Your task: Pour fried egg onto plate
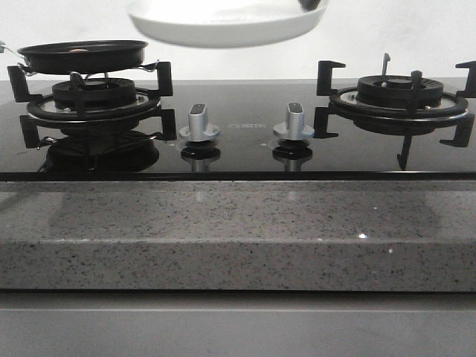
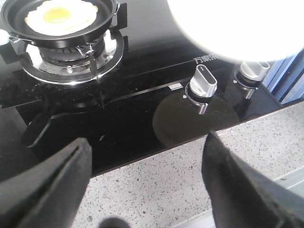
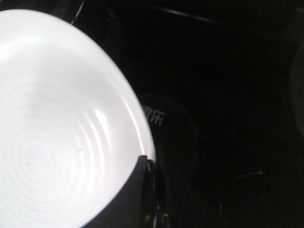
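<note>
Holding the plate (image 1: pixel 227 26) by its rim, the right gripper (image 3: pixel 148 166) has it raised in the air above the middle of the hob, over the two control knobs (image 1: pixel 199 123); in the right wrist view one dark finger (image 3: pixel 128 199) laps over the plate edge, so the jaws look clamped on the rim. Plate is empty, glossy white with faint rings. The fried egg (image 2: pixel 61 15) sits flat in the black frying pan (image 1: pixel 82 56) on the left burner (image 1: pixel 93 100), yolk up, near the pan's centre. The left gripper (image 2: pixel 145 185) is spread wide, holding nothing, hovering over the front edge of the black glass hob (image 2: pixel 118 118) and the speckled tabletop (image 1: pixel 238 230), well apart from the pan. Pan handle barely visible at the far left of the front view, can't tell its full direction.

Risks, as judgement: plate is pinched only at one edge, so a glossy rim could slip or the plate could sag and tilt once the egg lands on the far side. Plate is near but not under the pan lip; if the pan tips before the plate is lined up just beside and below it, the egg drops onto the hob or the burner grate. Left gripper has yet to take the handle; a shallow or off-centre grip could let the pan roll in the jaws during the pour. Egg may stick, then release suddenly and overshoot the plate. Pan lifting could also snag a grate prong (image 1: pixel 160 74)
</note>
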